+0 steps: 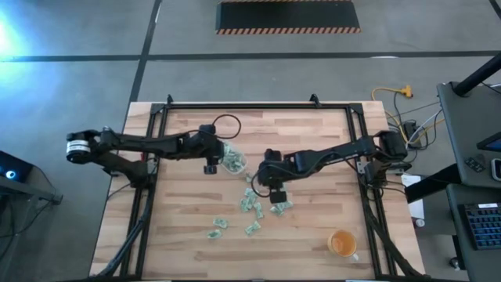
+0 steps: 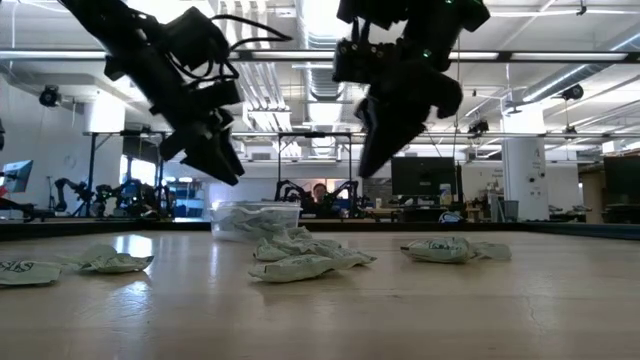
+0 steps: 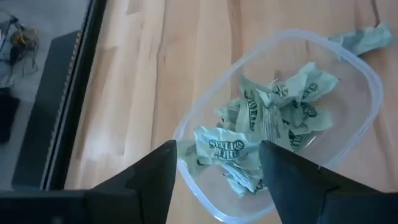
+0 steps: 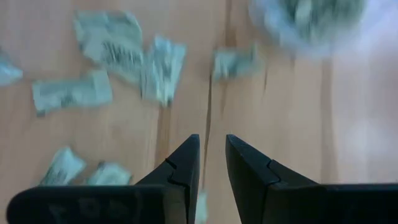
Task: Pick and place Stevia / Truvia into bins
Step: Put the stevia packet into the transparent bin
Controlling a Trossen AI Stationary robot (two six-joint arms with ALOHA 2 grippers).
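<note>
In the left wrist view alone, crumpled packets [image 3: 273,127] inside tub [image 3: 367,118].

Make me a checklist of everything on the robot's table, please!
Surface: wooden table, bare in most places.
Job's things: clear tub with several green-and-white packets inside; more packets loose on the wood.
Clutter: orange cup near a corner.
Grippers: left gripper open, empty, above the tub; right gripper over the loose packets, fingers a narrow gap apart, a bit of a packet seen between them.
Cables: black loop on the left arm; wires beside the table.
Surroundings: grey floor, striped mat, desk with keyboard; a person far behind.
</note>
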